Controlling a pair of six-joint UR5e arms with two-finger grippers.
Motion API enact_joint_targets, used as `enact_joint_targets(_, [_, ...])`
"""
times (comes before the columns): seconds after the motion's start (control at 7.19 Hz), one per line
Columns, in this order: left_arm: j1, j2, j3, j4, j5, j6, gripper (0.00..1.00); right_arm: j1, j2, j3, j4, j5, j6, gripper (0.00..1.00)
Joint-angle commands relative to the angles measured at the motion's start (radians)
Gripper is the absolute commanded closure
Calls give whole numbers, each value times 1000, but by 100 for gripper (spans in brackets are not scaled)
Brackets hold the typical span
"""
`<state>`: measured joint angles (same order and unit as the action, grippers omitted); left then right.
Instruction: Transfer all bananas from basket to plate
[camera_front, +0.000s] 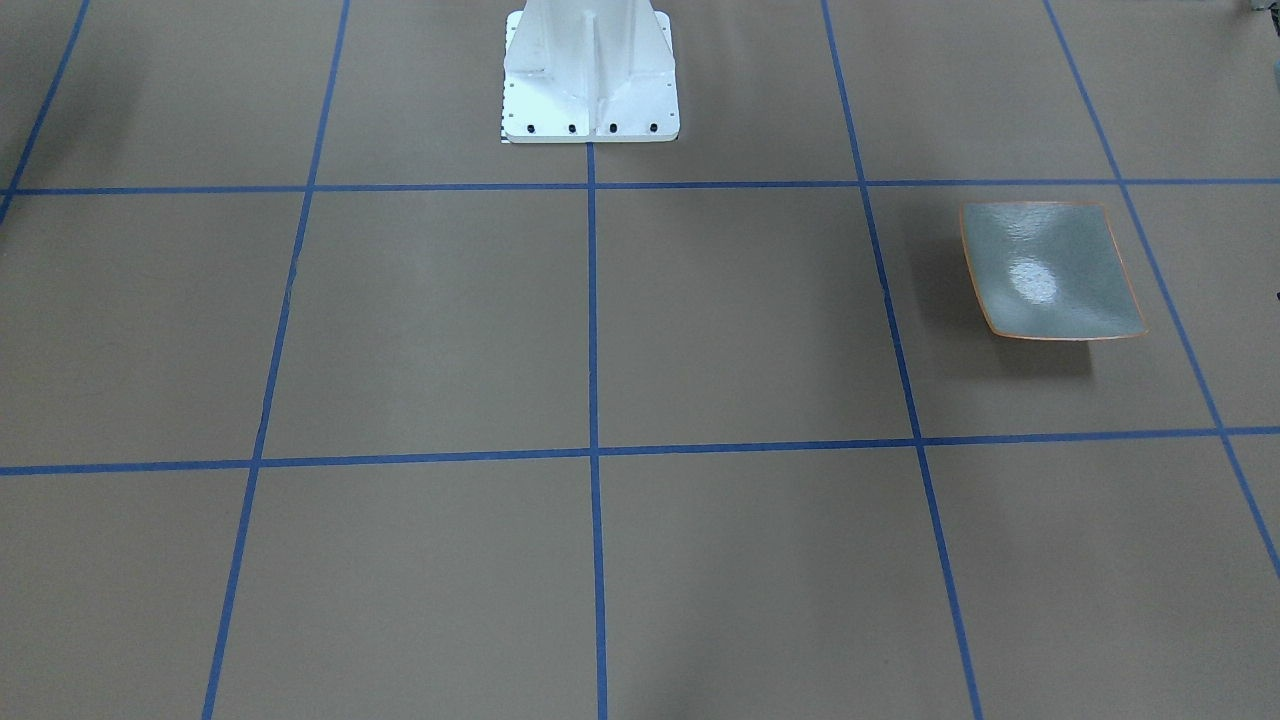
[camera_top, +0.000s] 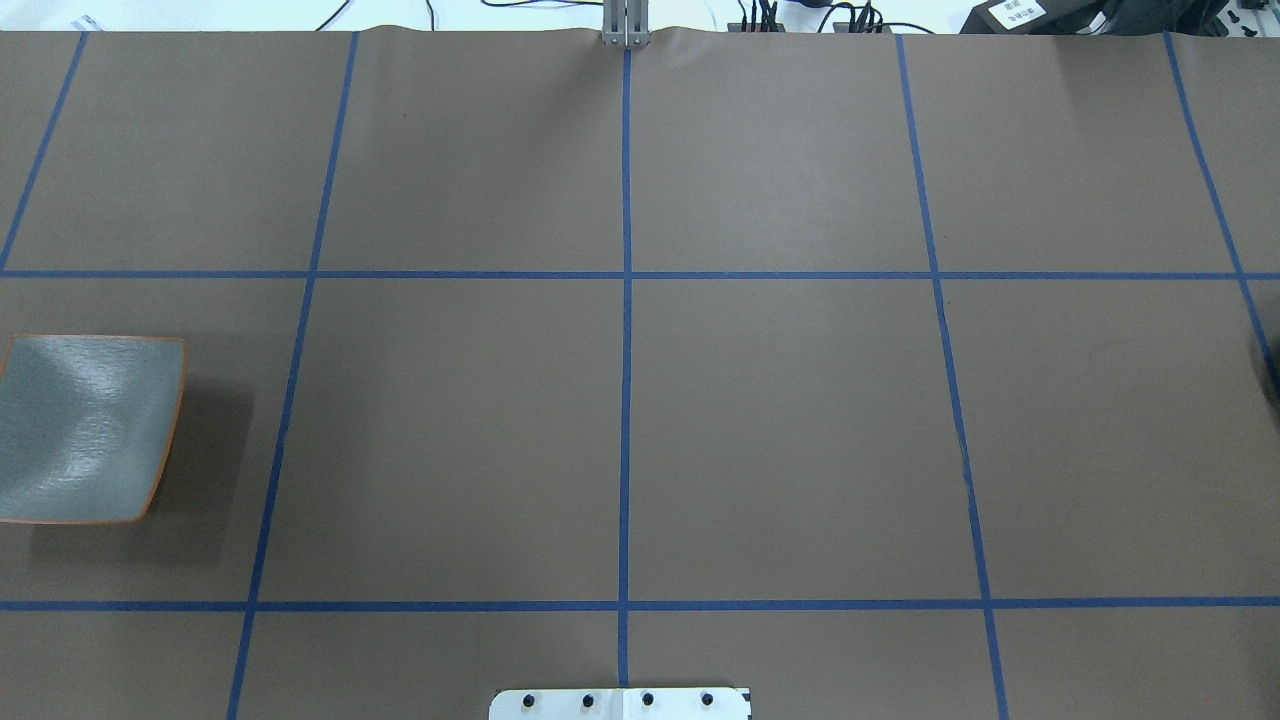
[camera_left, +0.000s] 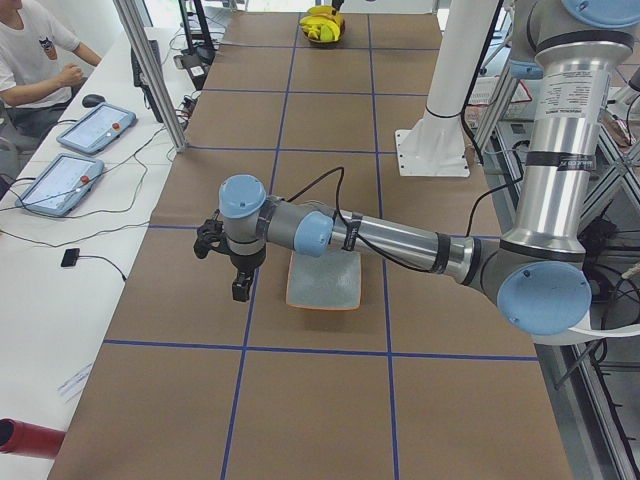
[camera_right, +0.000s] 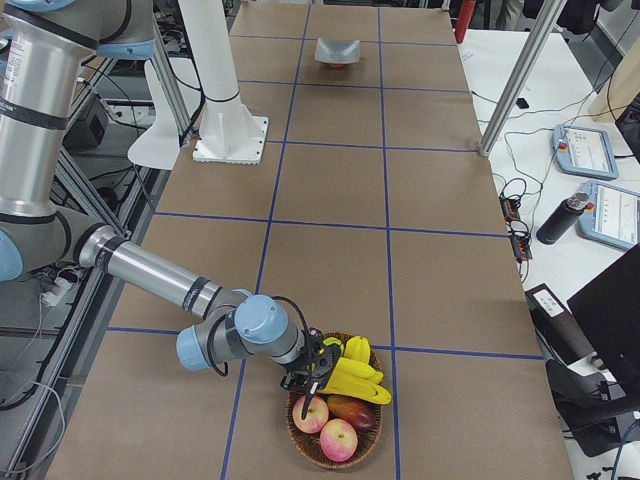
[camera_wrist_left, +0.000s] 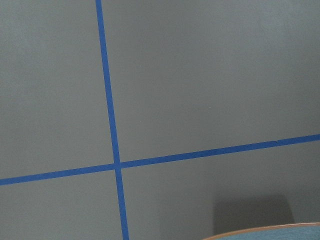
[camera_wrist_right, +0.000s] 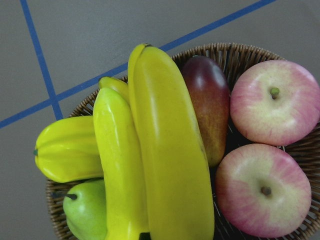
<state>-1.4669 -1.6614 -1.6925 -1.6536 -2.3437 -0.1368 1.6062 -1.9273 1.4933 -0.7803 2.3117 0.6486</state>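
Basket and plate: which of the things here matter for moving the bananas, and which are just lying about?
For the job: bananas, basket, plate.

Just lying about, all in the basket: red apples, dark red mango, yellow starfruit, green fruit.

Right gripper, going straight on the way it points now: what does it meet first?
Most likely the bananas, which lie on top in the basket. The right gripper hangs pointing down over them, and they fill the middle of its wrist view. The exact depth is unclear.
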Motion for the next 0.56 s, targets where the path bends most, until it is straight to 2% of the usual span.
enact_joint_targets(0.0, [0, 0, -6, 0, -2, -1, 0, 33, -31, 16, -1, 3, -50, 100])
enact_joint_targets(0.42, [0, 0, -13, 0, -3, -1, 0, 34, -27, 74, -13, 37, -50, 100])
